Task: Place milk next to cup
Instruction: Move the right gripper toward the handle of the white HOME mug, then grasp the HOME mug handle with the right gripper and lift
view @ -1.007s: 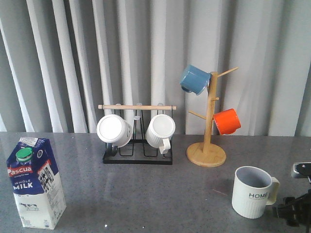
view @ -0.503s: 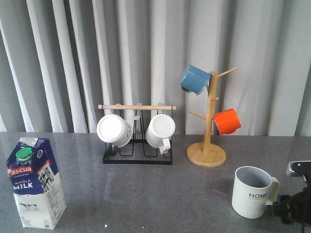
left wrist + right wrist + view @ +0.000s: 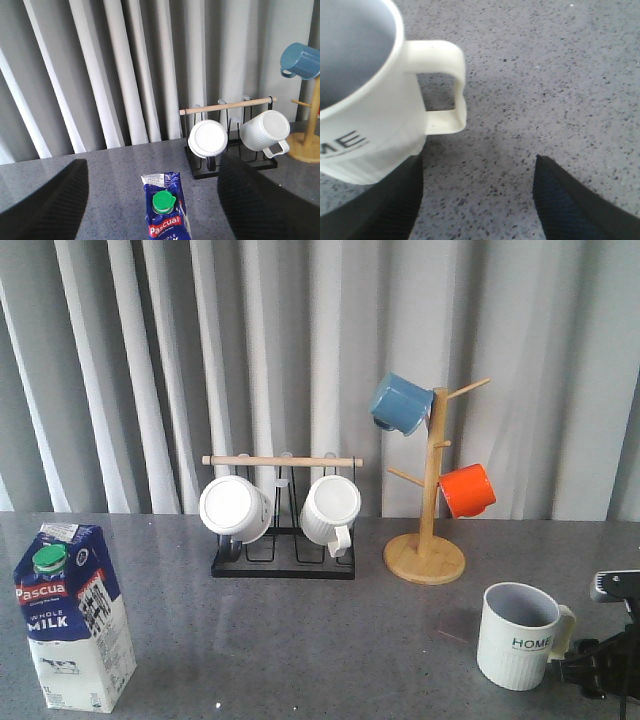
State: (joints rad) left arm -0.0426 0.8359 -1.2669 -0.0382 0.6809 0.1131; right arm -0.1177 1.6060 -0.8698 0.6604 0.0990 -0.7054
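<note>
I see the milk (image 3: 74, 615) upright at the table's (image 3: 300, 640) front left corner, cap closed. The cup (image 3: 520, 634) near the front right edge looks empty. My right gripper (image 3: 477, 192) is spread wide, holding nothing, beside its handle; left gripper (image 3: 150, 200) likewise spread, empty.

The milk (image 3: 73, 617) reads "Pascual" and "WHOLE MILK"; the cup (image 3: 517, 636) apparently reads "HOME".

The left gripper (image 3: 150, 200) and right gripper (image 3: 475, 200) each show 2 black fingers with finely cross-hatched, textured surfaces.
</note>
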